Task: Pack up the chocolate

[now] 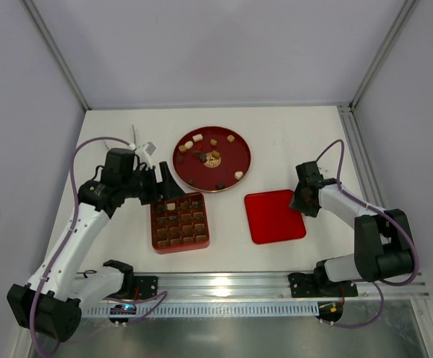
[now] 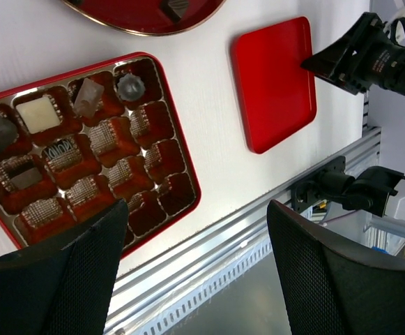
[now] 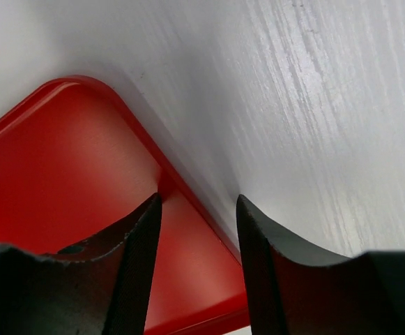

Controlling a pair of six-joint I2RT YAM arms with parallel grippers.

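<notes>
The chocolate (image 1: pixel 215 157), little dark-brown, tan and cream-white bites, sits mostly on the round red plate (image 1: pixel 235 156) with a few in the square red grid tray (image 2: pixel 176 194), left gripper (image 2: pixel 196 223) wide apart above it, right gripper (image 3: pixel 196 209) parted over the edge of the flat red lid (image 3: pixel 63 174).

White table (image 1: pixel 291 142) in front of me, matte, faint streaky grain. Pale grey walls (image 1: pixel 223 45) on three sides, with aluminium posts (image 1: pixel 56 56) slanting in the back corners. Slotted aluminium rail (image 1: pixel 231 282) along my near edge. Light soft, even; shadows weak.
</notes>
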